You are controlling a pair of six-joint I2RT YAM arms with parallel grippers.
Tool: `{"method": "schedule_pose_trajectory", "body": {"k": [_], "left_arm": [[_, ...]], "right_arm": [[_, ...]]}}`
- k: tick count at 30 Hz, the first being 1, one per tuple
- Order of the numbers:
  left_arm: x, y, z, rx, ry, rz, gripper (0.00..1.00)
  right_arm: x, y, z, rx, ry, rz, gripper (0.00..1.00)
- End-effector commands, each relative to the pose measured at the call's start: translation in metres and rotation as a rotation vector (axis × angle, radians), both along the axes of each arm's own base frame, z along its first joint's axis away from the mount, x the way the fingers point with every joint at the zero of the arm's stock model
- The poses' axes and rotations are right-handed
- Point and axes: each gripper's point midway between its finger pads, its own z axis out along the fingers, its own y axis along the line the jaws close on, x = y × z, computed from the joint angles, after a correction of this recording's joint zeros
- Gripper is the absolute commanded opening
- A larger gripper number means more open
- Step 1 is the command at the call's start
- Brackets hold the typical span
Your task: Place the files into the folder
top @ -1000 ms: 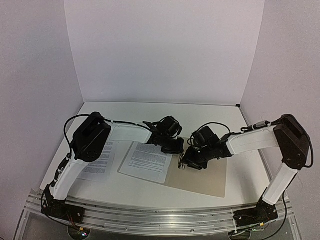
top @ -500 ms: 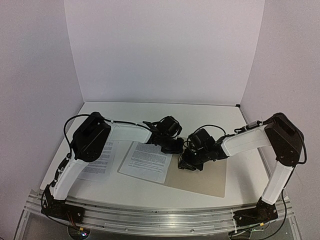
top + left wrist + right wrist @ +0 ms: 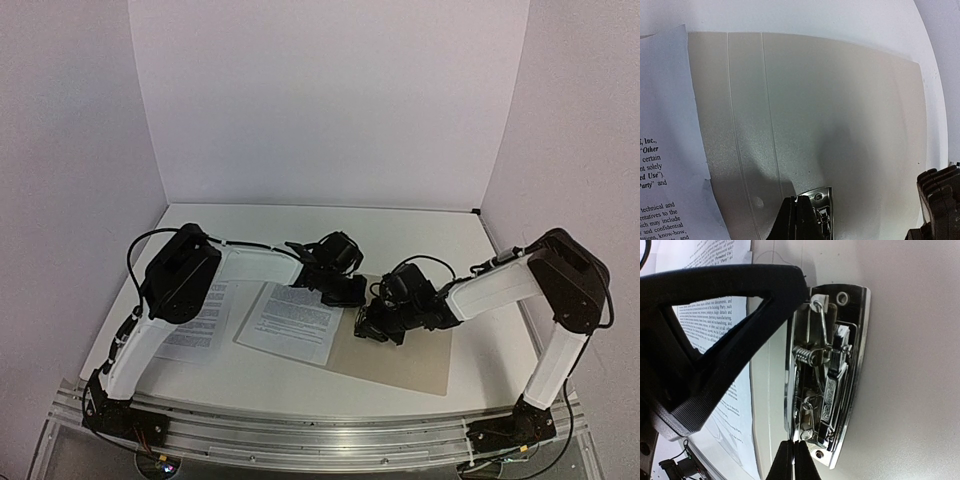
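Observation:
The beige folder (image 3: 410, 355) lies open on the table. One printed sheet (image 3: 292, 322) lies on its left part, and a second sheet (image 3: 200, 318) lies on the table further left. The metal clip (image 3: 827, 375) sits by the folder's spine and also shows in the left wrist view (image 3: 821, 210). My left gripper (image 3: 350, 296) is shut, its tips (image 3: 797, 201) touching one end of the clip. My right gripper (image 3: 368, 328) is shut, its tips (image 3: 794, 446) at the clip's other end. The folder's right half (image 3: 840, 100) is bare.
The left gripper's black finger (image 3: 720, 335) crosses the right wrist view beside the clip. The right gripper's body (image 3: 940, 202) stands close at the left wrist view's lower right. White walls enclose the table on three sides.
My right arm has shifted a little left, bringing its shut tips closer onto the clip. The left arm, the sheets and the folder have not moved.

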Motion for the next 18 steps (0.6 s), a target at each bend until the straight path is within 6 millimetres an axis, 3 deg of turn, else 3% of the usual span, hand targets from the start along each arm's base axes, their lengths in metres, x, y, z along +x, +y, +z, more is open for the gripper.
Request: {"method": "schedule_pose_trajectory", "body": {"k": [1, 11, 14, 18], "left_arm": [[-0.023, 0.077, -0.087, 0.332, 0.133, 0.034, 0.0], [-0.017, 0.082, -0.09, 0.338, 0.123, 0.039, 0.0], [-0.015, 0.085, -0.091, 0.344, 0.115, 0.037, 0.0], [-0.014, 0.087, -0.094, 0.354, 0.106, 0.034, 0.0]], "right_arm": [[-0.064, -0.078, -0.082, -0.304, 0.263, -0.085, 0.0], [-0.112, -0.133, -0.121, -0.465, 0.393, -0.138, 0.0], [-0.107, -0.126, -0.113, -0.425, 0.371, -0.132, 0.0], [-0.082, -0.103, -0.085, -0.277, 0.315, -0.158, 0.0]]}}
